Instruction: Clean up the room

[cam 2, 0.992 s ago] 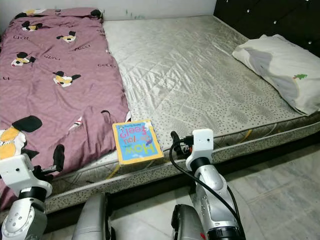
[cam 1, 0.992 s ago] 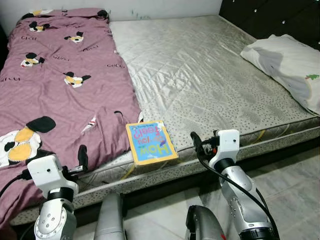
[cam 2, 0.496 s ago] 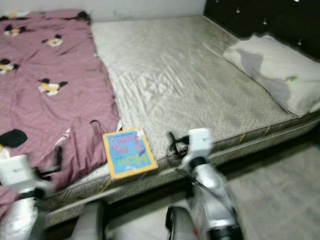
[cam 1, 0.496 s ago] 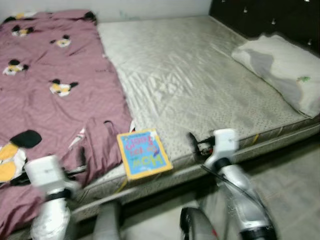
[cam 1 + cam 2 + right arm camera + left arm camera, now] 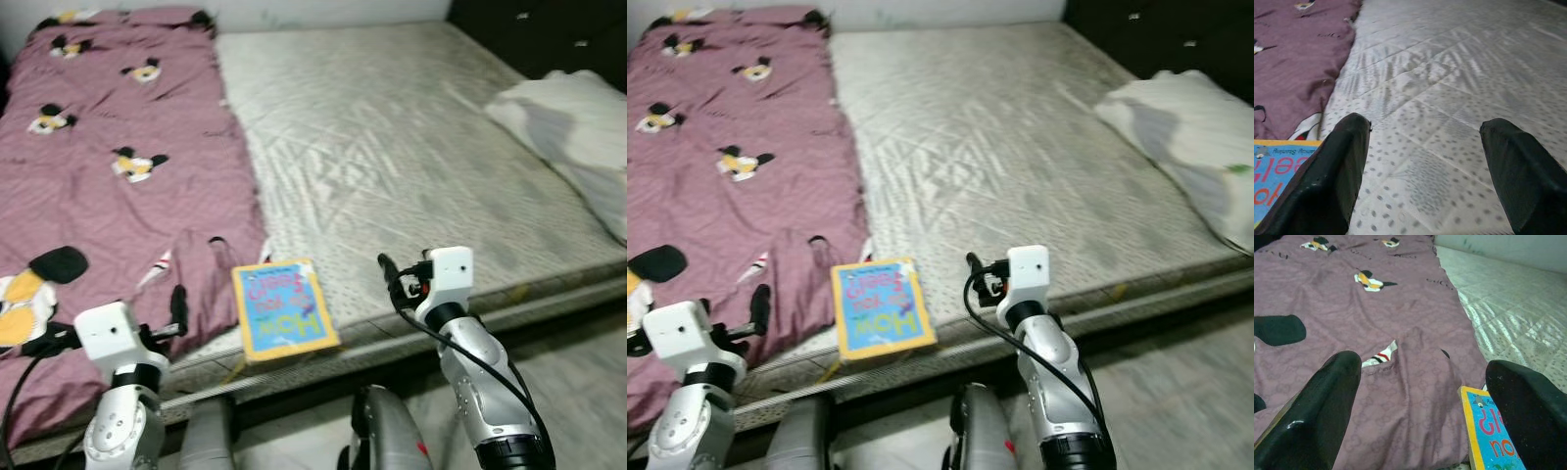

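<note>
The book lies flat at the near edge of the bed, just beside the purple blanket, its long axis pointing away from the robot. It is flanked by both end effectors, each held wide and empty: the left end effector to its left, the right end effector to its right. Neither is judged clearly nearer.
</note>
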You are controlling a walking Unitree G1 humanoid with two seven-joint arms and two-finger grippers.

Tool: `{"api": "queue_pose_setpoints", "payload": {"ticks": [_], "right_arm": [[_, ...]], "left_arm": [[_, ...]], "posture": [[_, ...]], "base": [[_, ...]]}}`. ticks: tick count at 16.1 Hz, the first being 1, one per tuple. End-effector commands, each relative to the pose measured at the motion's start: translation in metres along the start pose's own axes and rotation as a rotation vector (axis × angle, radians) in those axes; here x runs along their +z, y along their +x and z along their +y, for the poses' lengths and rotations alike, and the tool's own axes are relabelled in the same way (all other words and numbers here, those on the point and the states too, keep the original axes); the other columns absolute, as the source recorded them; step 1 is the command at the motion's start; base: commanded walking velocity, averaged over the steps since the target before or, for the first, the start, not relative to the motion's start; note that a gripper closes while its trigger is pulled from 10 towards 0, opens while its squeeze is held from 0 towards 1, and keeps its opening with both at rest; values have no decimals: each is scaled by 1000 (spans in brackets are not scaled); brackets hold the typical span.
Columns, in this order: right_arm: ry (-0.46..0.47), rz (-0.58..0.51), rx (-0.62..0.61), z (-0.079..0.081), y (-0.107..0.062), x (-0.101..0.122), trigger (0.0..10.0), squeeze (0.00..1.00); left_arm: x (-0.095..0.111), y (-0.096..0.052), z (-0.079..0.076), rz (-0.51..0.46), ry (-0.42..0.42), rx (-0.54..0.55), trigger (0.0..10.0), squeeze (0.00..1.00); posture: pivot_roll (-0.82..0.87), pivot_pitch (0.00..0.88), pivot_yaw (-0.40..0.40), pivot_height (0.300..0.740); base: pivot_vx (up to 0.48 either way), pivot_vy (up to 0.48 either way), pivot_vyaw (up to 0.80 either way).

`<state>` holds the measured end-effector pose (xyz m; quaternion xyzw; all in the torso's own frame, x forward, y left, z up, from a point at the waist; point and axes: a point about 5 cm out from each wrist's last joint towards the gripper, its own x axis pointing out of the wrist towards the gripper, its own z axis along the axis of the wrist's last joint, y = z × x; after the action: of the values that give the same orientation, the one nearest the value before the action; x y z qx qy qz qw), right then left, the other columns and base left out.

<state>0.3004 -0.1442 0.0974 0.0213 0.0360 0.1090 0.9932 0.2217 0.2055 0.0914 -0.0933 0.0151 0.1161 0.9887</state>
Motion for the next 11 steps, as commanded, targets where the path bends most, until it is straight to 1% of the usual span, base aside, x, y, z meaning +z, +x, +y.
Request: {"api": "queue_pose_setpoints", "payload": {"ticks": [1,3,5,8,10,11], "right_arm": [[12,-2,22,5,0,-2,10000,0],[-1,5,16,5,-1,-3,10000,0],[-17,22,1,1,-1,-5,10000,0],[-21,31,4,0,-2,-8,10000,0],[-27,34,2,0,-2,-8,10000,0],[-31,32,3,0,-2,-8,10000,0]], "left_arm": [[-5,2,8,30,-5,48,10000,0],[-4,6,10,26,-11,65,10000,0],[-1,9,10,13,-28,93,10000,0],[-1,12,13,18,-47,97,10000,0],[-5,19,16,58,-61,100,10000,0],[-8,25,18,84,-84,101,10000,0]], "posture": [[57,122,-49,578],[52,128,-52,553],[46,136,-53,538],[44,142,-54,538],[44,147,-55,538],[44,147,-55,538]], "base": [[0,0,0],[0,0,0],[0,0,0],[0,0,0],[0,0,0],[0,0,0]]}}
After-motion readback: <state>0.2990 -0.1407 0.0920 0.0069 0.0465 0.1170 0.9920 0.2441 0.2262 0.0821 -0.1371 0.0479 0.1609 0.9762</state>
